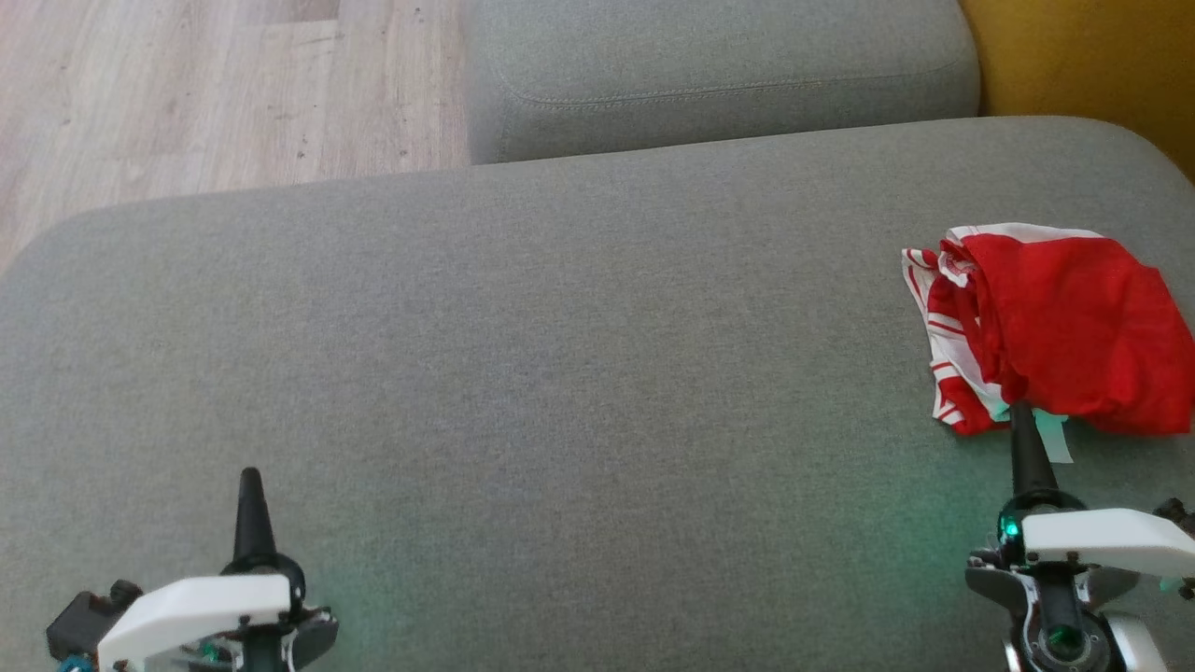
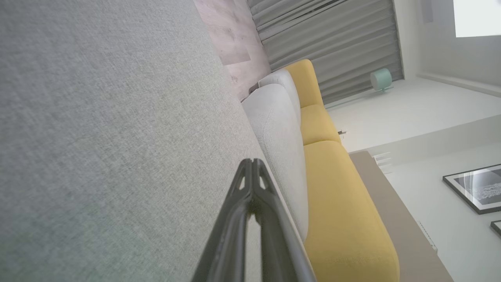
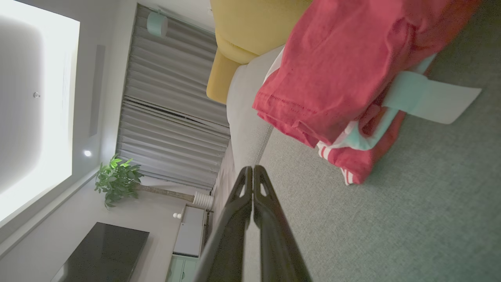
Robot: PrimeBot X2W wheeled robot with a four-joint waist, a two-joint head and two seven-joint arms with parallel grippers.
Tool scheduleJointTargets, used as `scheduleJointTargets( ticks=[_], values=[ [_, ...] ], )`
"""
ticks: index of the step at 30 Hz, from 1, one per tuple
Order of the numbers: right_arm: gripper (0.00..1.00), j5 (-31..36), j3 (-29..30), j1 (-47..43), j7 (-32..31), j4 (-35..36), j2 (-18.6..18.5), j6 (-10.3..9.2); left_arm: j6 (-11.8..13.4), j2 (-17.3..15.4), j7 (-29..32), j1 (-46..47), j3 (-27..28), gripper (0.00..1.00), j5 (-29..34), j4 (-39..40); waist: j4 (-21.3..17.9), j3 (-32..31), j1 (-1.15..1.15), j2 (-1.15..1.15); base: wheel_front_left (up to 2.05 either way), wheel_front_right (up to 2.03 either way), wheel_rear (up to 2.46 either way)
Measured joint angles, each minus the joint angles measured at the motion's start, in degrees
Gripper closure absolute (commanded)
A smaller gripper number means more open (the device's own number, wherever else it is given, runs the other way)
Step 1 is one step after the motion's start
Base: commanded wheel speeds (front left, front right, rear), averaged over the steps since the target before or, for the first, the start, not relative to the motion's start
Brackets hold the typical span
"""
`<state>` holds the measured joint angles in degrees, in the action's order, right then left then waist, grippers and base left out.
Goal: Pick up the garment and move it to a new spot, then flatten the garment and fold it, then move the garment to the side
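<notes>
Both pairs of jaws were pressed fully shut with nothing between them. The left jaws pointed away from the robot over the near left part of the grey sofa seat (image 1: 560,327), with bare fabric all around them. The right jaws pointed the same way near the seat's right edge. From the head their tip seemed to meet the near hem of the garment (image 1: 1074,327), but the right wrist view showed a strip of bare seat between the tip and the cloth, so they held none of it. The garment (image 3: 344,70) lay in a loose, partly folded bundle against the right edge of the seat, red on top with red-and-white striped trim showing along its left and near sides. A pale label (image 3: 430,98) stuck out flat from its near hem onto the seat, just right of the right jaws. Beyond the far edge of the seat sat a second grey cushion (image 1: 719,75), with pale wood floor (image 1: 187,93) to its left and yellow upholstery (image 1: 1083,56) to its right. Farther off, the wrist views took in grey curtains (image 2: 332,35), a framed picture (image 2: 473,188) and a leafy plant (image 3: 117,180).
</notes>
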<state>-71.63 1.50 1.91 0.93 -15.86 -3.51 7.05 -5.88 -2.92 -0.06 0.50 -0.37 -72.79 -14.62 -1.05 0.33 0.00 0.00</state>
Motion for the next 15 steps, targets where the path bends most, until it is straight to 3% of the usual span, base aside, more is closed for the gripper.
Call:
scheduleJointTargets(
  ticks=[15],
  values=[
    [1.00,-10.21,1.90,0.14,-2.55,0.00,0.00,0.00,-0.29,0.01,2.59,1.08,1.87,1.00,-9.25,-0.43,0.51,-0.07,0.00,0.00,0.00,0.00,0.00]
  ],
)
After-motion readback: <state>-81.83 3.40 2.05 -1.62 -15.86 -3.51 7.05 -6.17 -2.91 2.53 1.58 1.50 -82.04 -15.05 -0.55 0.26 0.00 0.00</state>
